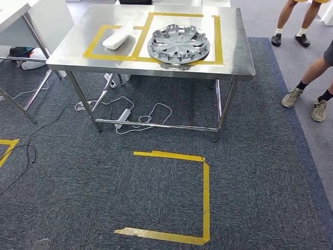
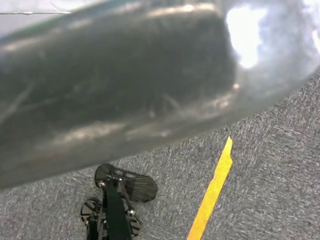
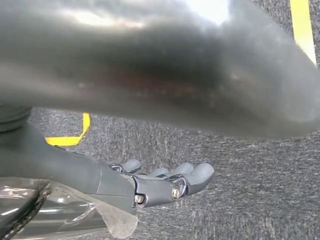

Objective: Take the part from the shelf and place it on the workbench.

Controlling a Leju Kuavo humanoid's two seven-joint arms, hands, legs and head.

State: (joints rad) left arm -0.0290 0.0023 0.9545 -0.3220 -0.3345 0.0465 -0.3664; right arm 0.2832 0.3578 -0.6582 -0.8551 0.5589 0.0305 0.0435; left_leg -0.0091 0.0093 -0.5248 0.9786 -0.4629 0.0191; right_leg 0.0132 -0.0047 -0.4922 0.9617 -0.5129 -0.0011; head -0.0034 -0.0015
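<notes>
The steel workbench [image 1: 231, 52] stands ahead of me, marked with yellow tape boxes. A white curved part [image 1: 117, 36] lies in the left box. A silver wheel cover [image 1: 178, 44] lies flat in the right box. In the right wrist view my right hand [image 3: 162, 182] hangs over the carpet with its fingers stretched out and nothing in them, and a blurred grey bulk crosses the picture beside them. In the left wrist view there is a blurred dark grey mass near the lens, and my left hand's black fingers can be made out below it.
A power strip and cables [image 1: 124, 117] lie under the bench. A yellow tape outline [image 1: 204, 192] marks the carpet in front of it. People's legs stand at the right [image 1: 302, 36] [image 1: 314, 99]. Another table [image 1: 15, 15] is at the far left.
</notes>
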